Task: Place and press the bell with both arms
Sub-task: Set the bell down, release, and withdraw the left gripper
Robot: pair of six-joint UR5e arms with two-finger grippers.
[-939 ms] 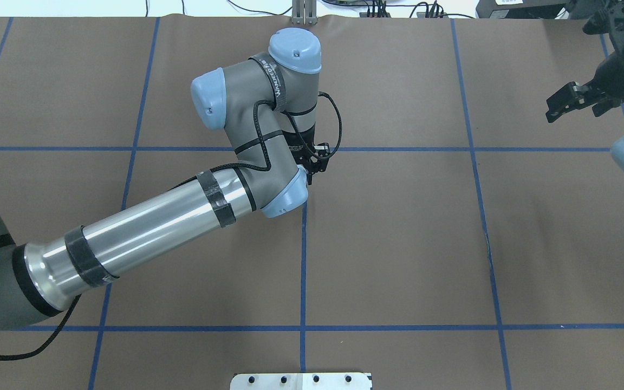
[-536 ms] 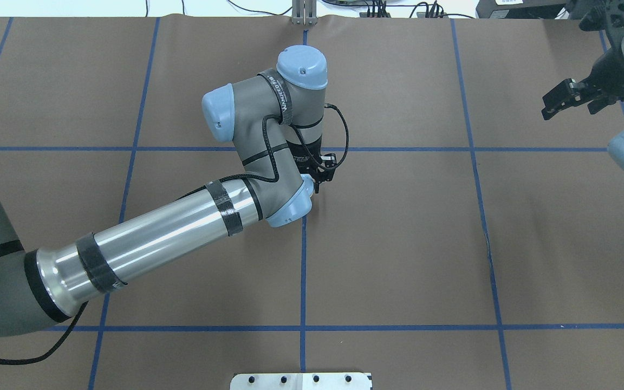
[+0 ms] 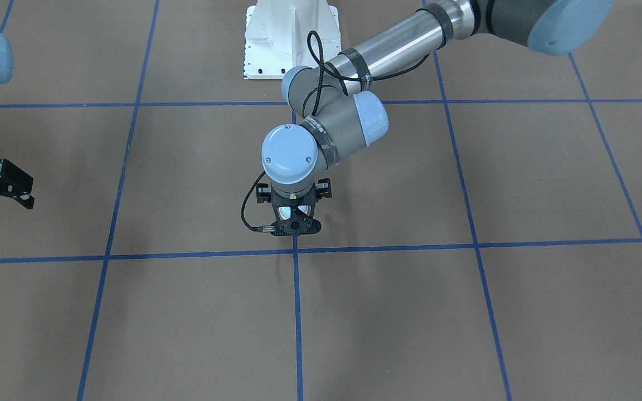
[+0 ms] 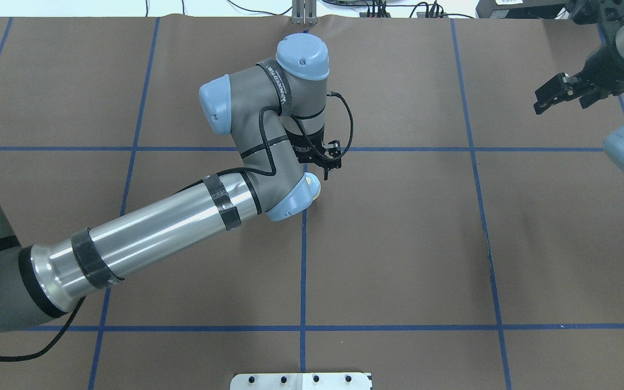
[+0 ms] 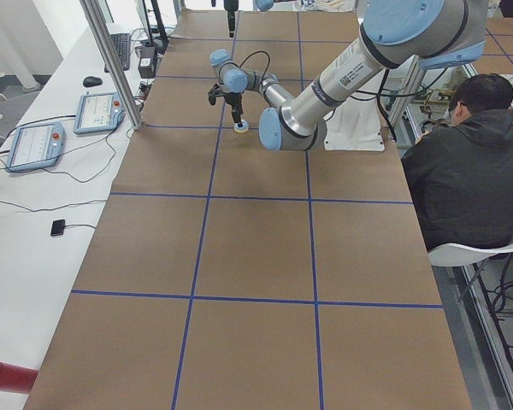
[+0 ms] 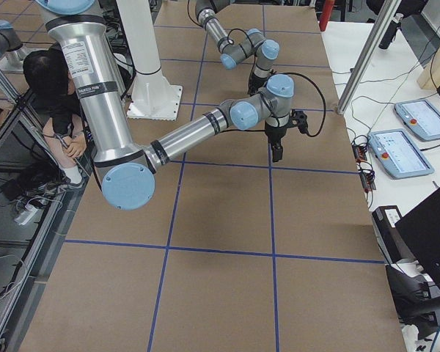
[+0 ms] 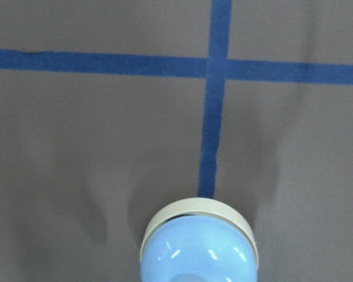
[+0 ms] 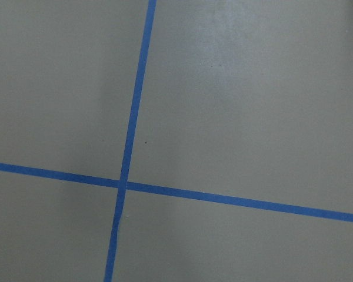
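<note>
Directly below my left gripper [image 5: 238, 118] sits a light-blue dome bell, cream-rimmed [image 7: 199, 247]; I cannot tell that grip. My right gripper [image 4: 545, 97] hangs parted, empty.

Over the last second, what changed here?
The left arm shifted slightly rightward, and the bell now peeks out beside its lower cap in the overhead view. The right end effector, open, drifted toward the far edge of the table. The table is unchanged.
</note>
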